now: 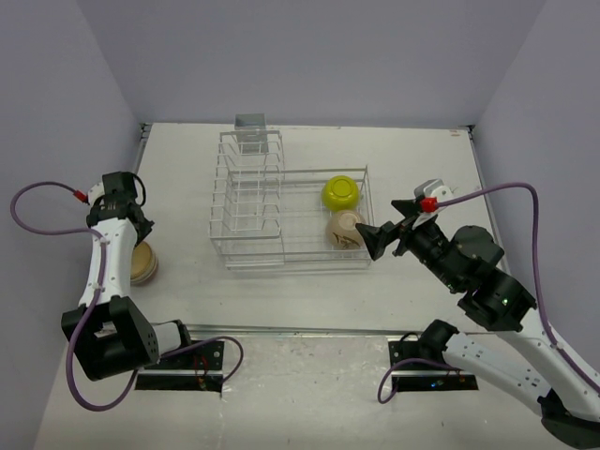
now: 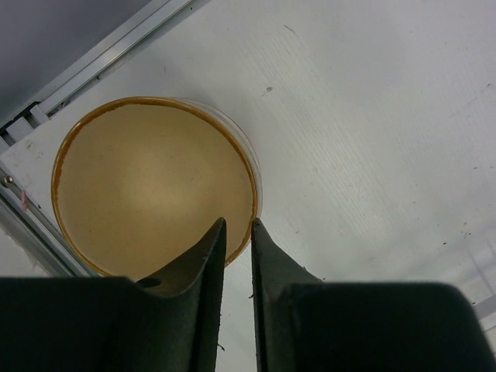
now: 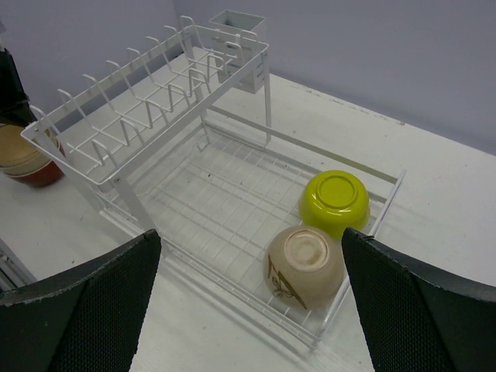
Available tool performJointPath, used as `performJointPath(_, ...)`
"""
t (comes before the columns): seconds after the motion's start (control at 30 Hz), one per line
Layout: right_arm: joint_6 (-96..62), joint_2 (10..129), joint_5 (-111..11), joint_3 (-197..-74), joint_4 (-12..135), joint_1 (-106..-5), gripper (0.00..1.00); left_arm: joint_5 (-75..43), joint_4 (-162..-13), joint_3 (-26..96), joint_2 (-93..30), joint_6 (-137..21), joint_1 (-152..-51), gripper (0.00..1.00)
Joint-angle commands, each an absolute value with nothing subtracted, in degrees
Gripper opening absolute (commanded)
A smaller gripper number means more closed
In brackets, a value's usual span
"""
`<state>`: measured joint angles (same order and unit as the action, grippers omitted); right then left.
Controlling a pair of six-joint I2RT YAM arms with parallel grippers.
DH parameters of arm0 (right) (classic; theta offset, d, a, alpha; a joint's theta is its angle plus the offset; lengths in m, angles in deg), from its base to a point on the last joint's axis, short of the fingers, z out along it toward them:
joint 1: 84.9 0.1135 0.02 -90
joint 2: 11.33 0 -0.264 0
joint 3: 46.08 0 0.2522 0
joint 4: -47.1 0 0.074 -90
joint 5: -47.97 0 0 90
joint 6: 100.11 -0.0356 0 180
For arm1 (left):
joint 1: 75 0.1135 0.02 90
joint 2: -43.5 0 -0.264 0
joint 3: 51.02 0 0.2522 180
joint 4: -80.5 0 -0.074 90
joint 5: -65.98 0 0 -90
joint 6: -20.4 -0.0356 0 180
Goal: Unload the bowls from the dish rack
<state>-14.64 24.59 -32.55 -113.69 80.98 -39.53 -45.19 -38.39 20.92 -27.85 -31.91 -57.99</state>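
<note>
The white wire dish rack [image 1: 253, 202] stands mid-table. In its basket lie two upturned bowls: a yellow-green bowl [image 1: 340, 192] and a beige bowl [image 1: 345, 230] with a brown mark. My right gripper [image 1: 379, 240] is open and empty just right of the beige bowl, outside the basket wall. In the right wrist view the beige bowl [image 3: 304, 265] and yellow-green bowl [image 3: 335, 200] lie between the spread fingers of my right gripper [image 3: 249, 240]. My left gripper [image 1: 138, 232] hovers over a tan bowl [image 2: 147, 186]. Its jaws [image 2: 237, 223] leave only a narrow slit and hold nothing.
The tan bowl tops a small stack [image 1: 142, 262] at the table's left side, which also shows in the right wrist view [image 3: 23, 159]. A white utensil holder [image 1: 251, 131] hangs on the rack's far end. Upright plate dividers [image 3: 147, 116] fill the rack's left section. Purple walls enclose the table.
</note>
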Motion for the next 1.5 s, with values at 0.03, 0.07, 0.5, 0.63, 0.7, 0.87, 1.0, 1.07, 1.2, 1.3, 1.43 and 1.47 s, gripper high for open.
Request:
performJointPath(0.03, -15.0, 24.2, -32.4, -113.4, 80.1, -39.3, 0.99, -44.6, -40.5, 20.7, -27.0, -33.1, -57.5, 0.23)
performJointPath(0.07, -15.0, 24.1, -32.5, -113.3, 80.0, -39.3, 0.99, -44.5, -40.5, 20.7, -27.0, -33.1, -57.5, 0.23)
performJointPath(0.5, -16.3, 29.0, -28.1, -115.1, 81.6, -39.3, 0.99, -25.9, -41.3, 35.7, -16.5, -30.9, -57.9, 0.39)
performJointPath(0.63, -18.5, 34.5, -24.5, -118.5, 84.8, -39.5, 0.99, -18.5, -48.5, 38.2, -15.3, -27.6, -61.9, 0.49)
performJointPath(0.7, -20.2, 37.4, -24.0, -121.7, 86.0, -41.3, 0.99, -18.7, -52.2, 38.9, -16.4, -26.0, -66.3, 0.50)
performJointPath(0.87, -24.3, 54.0, -30.9, -134.9, 94.4, -46.8, 0.99, -17.9, -59.2, 42.8, -22.7, -24.8, -73.2, 0.48)
performJointPath(1.0, -25.7, 67.3, -34.6, -151.4, 109.7, -47.8, 0.99, -15.8, -57.5, 52.7, -31.5, -25.4, -76.5, 0.43)
performJointPath(1.07, -27.6, 74.8, -37.1, -163.0, 115.3, -48.6, 0.99, -13.9, -50.6, 57.8, -35.2, -26.4, -76.7, 0.40)
performJointPath(1.2, -29.4, 87.3, -41.6, -181.5, 129.8, -49.2, 0.99, -12.8, -38.2, 70.8, -42.1, -28.5, -77.0, 0.40)
performJointPath(1.3, -31.2, 90.1, -45.4, -183.9, 134.9, -50.4, 0.99, -15.0, -30.1, 76.5, -42.7, -29.8, -77.2, 0.41)
performJointPath(1.43, -33.9, 85.0, -46.0, -170.3, 129.6, -53.1, 0.94, -19.2, -25.8, 76.8, -41.5, -31.2, -77.1, 0.41)
performJointPath(1.47, -34.4, 83.9, -47.0, -168.1, 127.9, -53.6, 0.93, -19.8, -25.6, 75.8, -41.1, -30.9, -77.1, 0.40)
